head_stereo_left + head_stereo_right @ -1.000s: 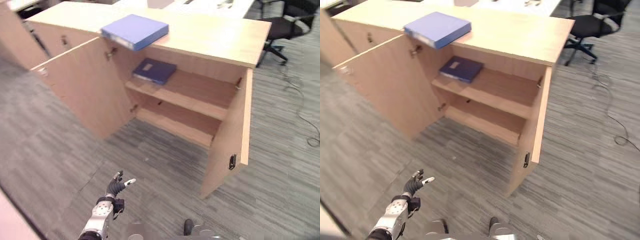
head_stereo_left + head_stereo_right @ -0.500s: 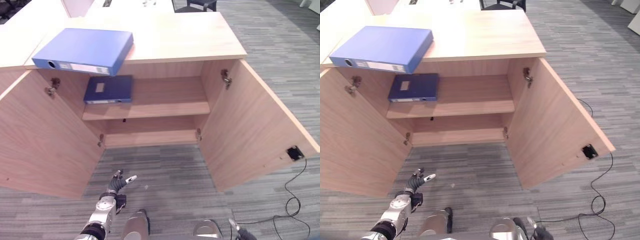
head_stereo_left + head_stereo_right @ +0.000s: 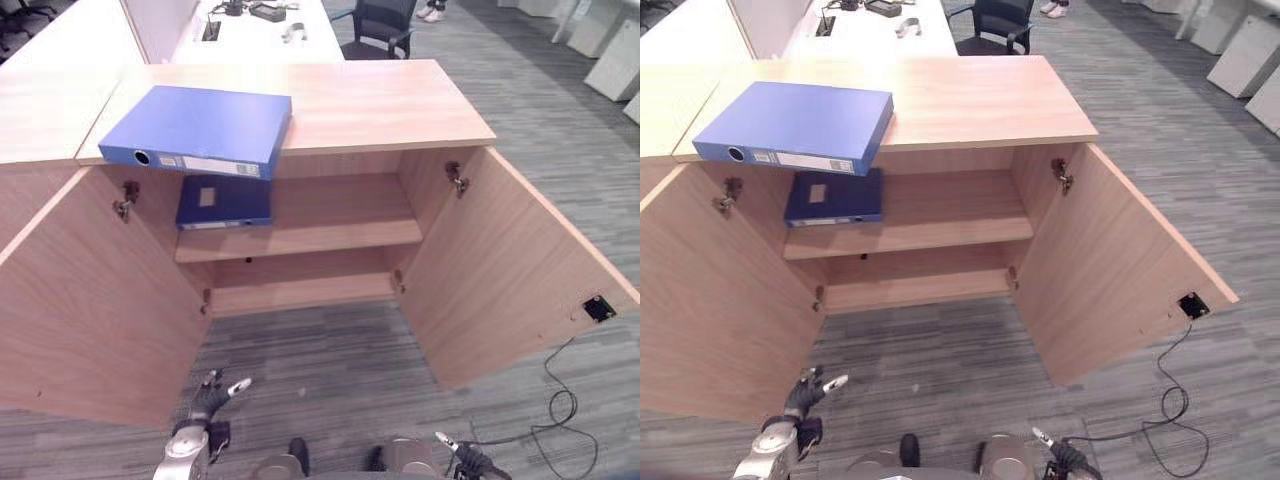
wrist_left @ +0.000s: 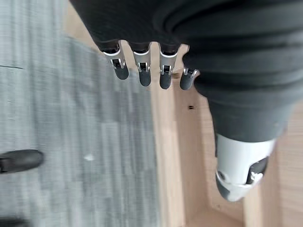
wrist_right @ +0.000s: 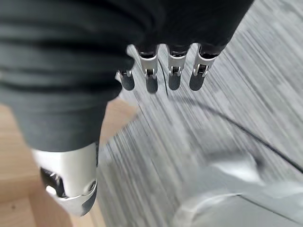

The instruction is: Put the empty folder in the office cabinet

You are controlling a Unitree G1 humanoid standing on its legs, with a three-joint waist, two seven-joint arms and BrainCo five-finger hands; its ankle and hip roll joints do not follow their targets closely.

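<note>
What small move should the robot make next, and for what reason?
Probably step left to face the blue folder lying on the cabinet top. Both hands are low and hold nothing, both doors stand open, and the upper shelf has free room beside the dark folder.

Office room, grey striped carpet floor (image 3: 330, 370) all over. Behind the low wood unit: a long white desk (image 3: 255, 35) w/ small dark items on it, and a pale divider panel (image 3: 155, 25) standing at its left end. Black office chair (image 3: 385, 20) at the desk's far right, on castors. More light-wood surface (image 3: 45, 100) runs off to the left, same height as the unit's top. Top right corner: white pedestal units (image 3: 612, 55) on the carpet, well apart from the rest. A black cable (image 3: 560, 405) loops on the floor at lower right, near the open right-hand door. Even, soft light, no hard shadows.
</note>
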